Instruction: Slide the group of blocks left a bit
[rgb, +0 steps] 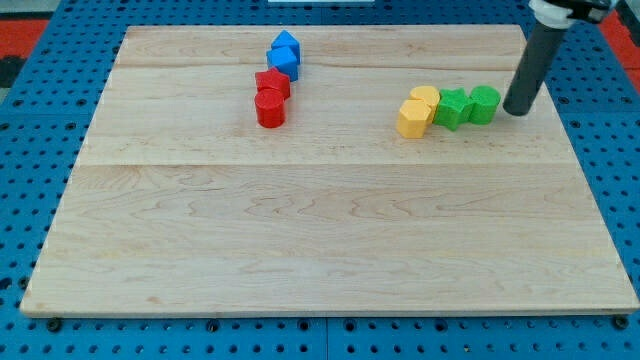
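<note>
While my tip (518, 110) is sitting just right of the green blocks (468, 105), with no pincer showing, the yellow blocks (416, 110) are lying at the row's left on the bench (320, 240). Pushing off-centre is risking the row buckling; contact seems, perhaps, not yet made.

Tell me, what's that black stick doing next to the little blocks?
That stick is a robot arm's pusher. My tip sits on the wooden board, just to the view's right of a green block. That block lines up with another green block and two yellow blocks, all huddled together. From there a push toward the view's left would likely slide them. Farther left, two red blocks and two blue blocks sit in their own cluster, away from the tip.
</note>
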